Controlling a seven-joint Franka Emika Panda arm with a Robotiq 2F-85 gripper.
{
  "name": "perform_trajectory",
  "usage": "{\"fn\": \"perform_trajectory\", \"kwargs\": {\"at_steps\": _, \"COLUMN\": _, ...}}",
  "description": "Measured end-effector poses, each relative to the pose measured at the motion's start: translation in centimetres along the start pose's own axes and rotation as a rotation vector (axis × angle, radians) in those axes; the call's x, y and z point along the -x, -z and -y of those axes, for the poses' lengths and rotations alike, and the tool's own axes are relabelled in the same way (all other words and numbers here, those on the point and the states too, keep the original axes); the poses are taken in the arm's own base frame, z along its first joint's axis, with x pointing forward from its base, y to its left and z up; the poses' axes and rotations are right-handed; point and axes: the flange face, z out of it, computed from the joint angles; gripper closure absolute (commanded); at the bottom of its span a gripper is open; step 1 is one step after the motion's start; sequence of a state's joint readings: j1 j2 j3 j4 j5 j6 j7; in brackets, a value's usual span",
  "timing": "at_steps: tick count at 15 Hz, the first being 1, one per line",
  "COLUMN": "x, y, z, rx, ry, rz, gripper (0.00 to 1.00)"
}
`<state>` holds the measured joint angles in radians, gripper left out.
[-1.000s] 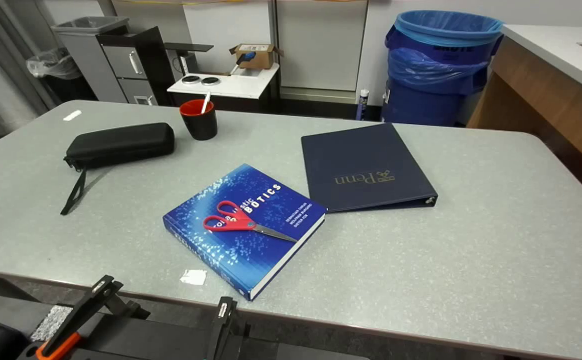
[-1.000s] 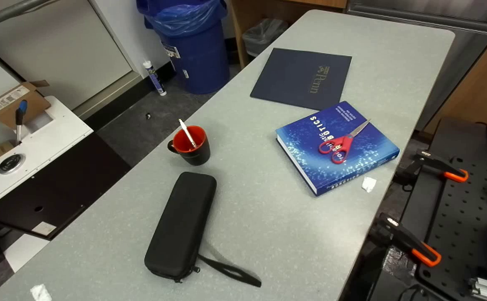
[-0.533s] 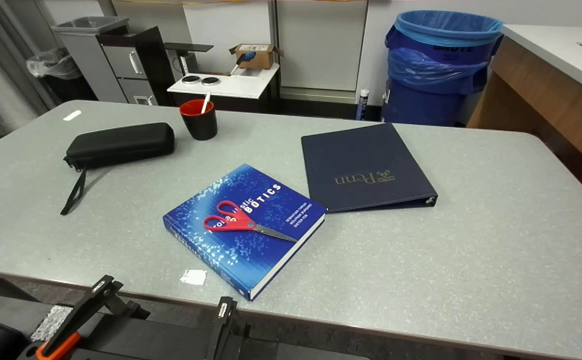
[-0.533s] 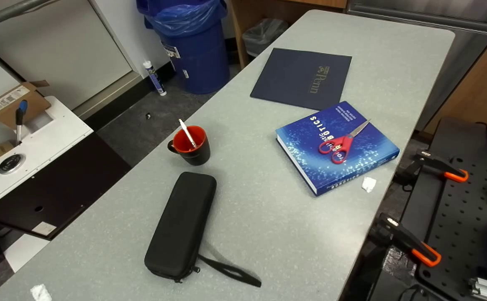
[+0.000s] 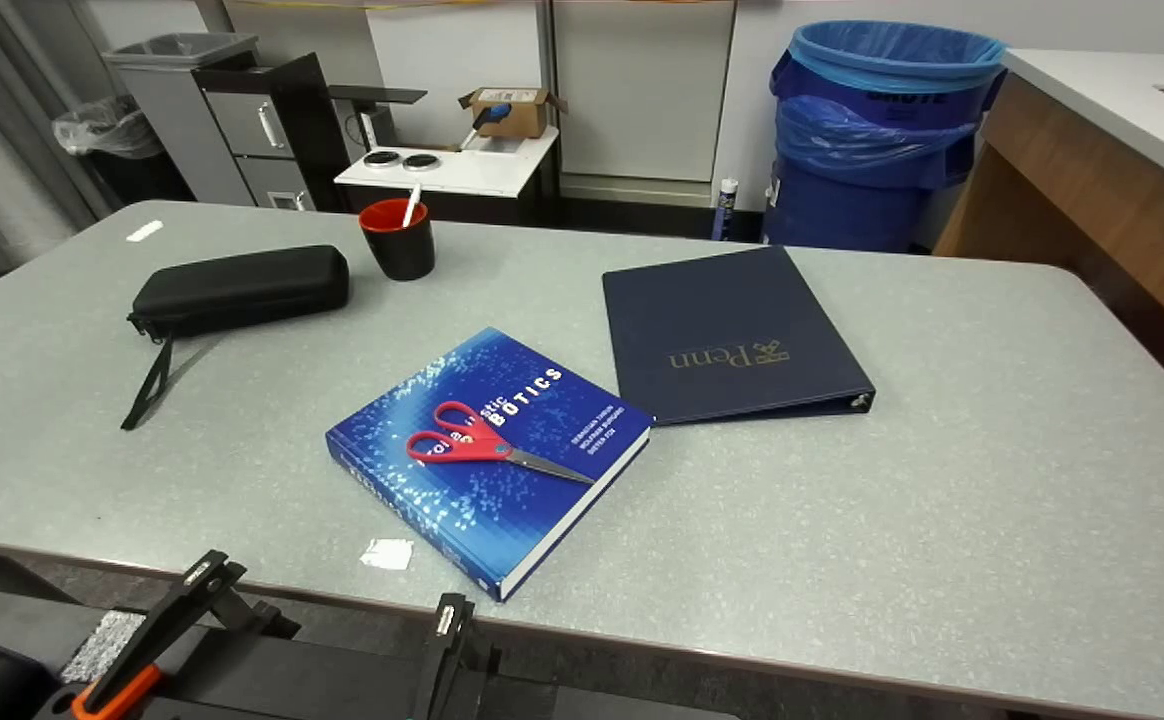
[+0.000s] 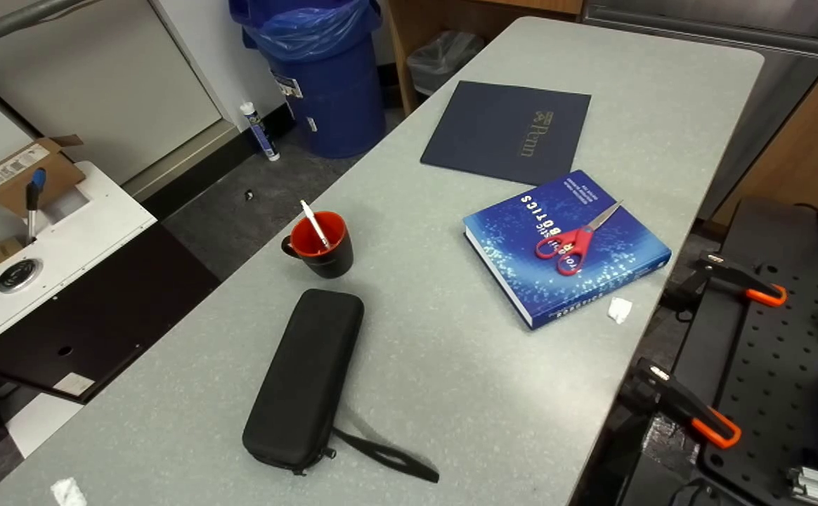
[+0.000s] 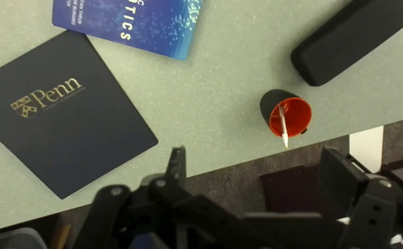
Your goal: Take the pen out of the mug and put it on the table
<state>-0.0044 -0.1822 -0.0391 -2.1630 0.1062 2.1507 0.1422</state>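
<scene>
A black mug with a red inside [image 5: 400,252] stands upright near the table's far edge; it also shows in an exterior view [image 6: 333,264] and in the wrist view [image 7: 296,117]. A white pen [image 5: 412,205] leans in the mug, its upper end above the rim. The pen also shows in an exterior view [image 6: 315,225] and in the wrist view [image 7: 284,126]. The table [image 5: 842,530] is grey and speckled. My gripper [image 7: 254,150] is open and empty. In the wrist view the mug and pen lie beyond the fingertips, right of the middle. The gripper is out of both exterior views.
A black zip case [image 6: 303,379] lies beside the mug. A blue book [image 5: 522,510] carries red scissors [image 5: 472,440]. A dark blue Penn binder [image 5: 732,330] lies beside the book. Clamps [image 6: 686,400] stand at the table's near edge.
</scene>
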Motion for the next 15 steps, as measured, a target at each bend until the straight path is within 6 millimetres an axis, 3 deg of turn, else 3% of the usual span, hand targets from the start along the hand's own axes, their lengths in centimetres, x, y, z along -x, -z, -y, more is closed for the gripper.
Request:
{"fn": "perform_trajectory", "kwargs": {"at_steps": 4, "x": -3.1, "y": -5.3, "z": 2.6, "rx": 0.007, "ry": -0.043, "rz": 0.007, "gripper": 0.0}}
{"fn": "perform_trajectory", "kwargs": {"at_steps": 12, "x": -4.3, "y": -5.8, "z": 3.2, "rx": 0.005, "ry": -0.038, "rz": 0.007, "gripper": 0.0}}
{"fn": "perform_trajectory", "kwargs": {"at_steps": 15, "x": -5.3, "y": -8.8, "z": 5.2, "rx": 0.001, "ry": -0.044, "rz": 0.004, "gripper": 0.0}}
